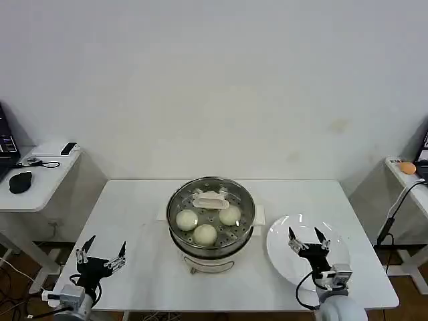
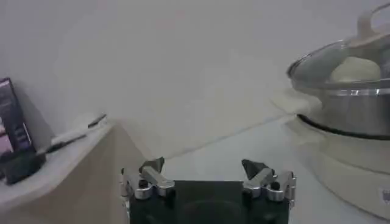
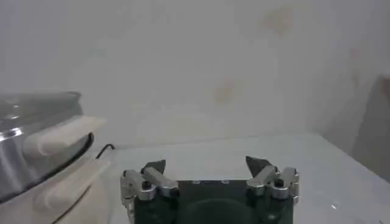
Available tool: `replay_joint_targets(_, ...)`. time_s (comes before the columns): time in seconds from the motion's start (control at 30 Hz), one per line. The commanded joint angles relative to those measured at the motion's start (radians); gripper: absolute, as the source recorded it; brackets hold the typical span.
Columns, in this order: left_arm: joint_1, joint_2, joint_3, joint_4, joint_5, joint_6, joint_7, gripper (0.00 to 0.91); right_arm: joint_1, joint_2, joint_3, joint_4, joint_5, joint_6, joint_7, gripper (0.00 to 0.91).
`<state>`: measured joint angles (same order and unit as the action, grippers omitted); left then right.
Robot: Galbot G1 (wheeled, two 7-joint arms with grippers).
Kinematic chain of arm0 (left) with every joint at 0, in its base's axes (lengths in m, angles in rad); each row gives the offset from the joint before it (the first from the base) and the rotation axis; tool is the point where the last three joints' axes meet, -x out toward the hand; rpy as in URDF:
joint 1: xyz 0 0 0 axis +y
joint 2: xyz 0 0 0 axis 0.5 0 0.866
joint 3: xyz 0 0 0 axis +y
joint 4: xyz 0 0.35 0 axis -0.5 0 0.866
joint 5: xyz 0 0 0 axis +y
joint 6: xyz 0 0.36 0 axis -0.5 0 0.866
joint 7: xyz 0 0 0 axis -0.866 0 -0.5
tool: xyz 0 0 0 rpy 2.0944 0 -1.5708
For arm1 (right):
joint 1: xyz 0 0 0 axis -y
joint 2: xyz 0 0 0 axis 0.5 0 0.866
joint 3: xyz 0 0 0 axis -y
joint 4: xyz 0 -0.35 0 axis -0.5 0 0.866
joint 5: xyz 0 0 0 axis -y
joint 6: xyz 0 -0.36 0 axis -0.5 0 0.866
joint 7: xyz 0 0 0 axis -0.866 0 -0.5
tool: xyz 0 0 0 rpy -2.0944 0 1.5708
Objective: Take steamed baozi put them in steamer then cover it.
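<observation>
Left pincer (image 1: 101, 254): held high at the surface's (image 1: 140, 221) near-left corner, fingers spread wide and released, gripping nothing; well apart from the steamer.

Left pincer, wrist view (image 2: 204, 170): two dark fingertips held apart, pointing toward the wall, with the steamer (image 2: 347, 122) off to one side.

Right pincer (image 1: 309, 239): hovering over the white plate (image 1: 281, 257) at the surface's near-right, fingers open and released, gripping nothing.

Right pincer, wrist view (image 3: 207, 167): tips apart above bare white surface, steamer (image 3: 36, 146) at the edge of the frame.

Steamer (image 1: 175, 221): shiny round metal pot on a white base, standing at the middle of the surface, between the two arms.

Cover (image 1: 210, 212): clear glass lid with metal rim, seated flat on the steamer; white oblong handle on top, toward the far side.

Cover, left wrist view (image 2: 323, 64): domed glass over the pot's rim, one pale bun (image 2: 354, 70) visible beneath.

Buns (image 1: 206, 233): three smooth cream-white rounds seen through the glass on the perforated tray, two side by side and one nearer; a fourth cannot be made out under the handle.

Plate: flat, white, just beside the steamer on the right.

Side desk (image 1: 40, 180): far left, carrying a dark mouse (image 1: 21, 181) and small items.
</observation>
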<state>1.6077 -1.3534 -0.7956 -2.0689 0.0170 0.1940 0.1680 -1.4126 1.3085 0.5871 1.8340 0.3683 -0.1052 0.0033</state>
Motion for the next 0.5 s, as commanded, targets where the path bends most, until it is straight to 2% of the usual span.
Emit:
replay_joint_targets(0.03,0.023,-0.007,0.026,-0.003,-0.047,-0.006,-0.001,0.907,-0.011,0.015,0.014,0.019,-0.045,0.003,-0.012,0.907)
replay_joint_targets(0.43,0.024,-0.010,0.043,-0.001,-0.041,-0.006,-0.002,0.907,-0.040,-0.017,0.036,0.051,-0.059,-0.020,-0.042,0.907)
replay_joint_targets(0.5,0.024,-0.014,0.044,-0.003,-0.027,-0.007,-0.004,0.907,-0.042,-0.017,0.039,0.055,-0.077,-0.015,-0.063,0.907)
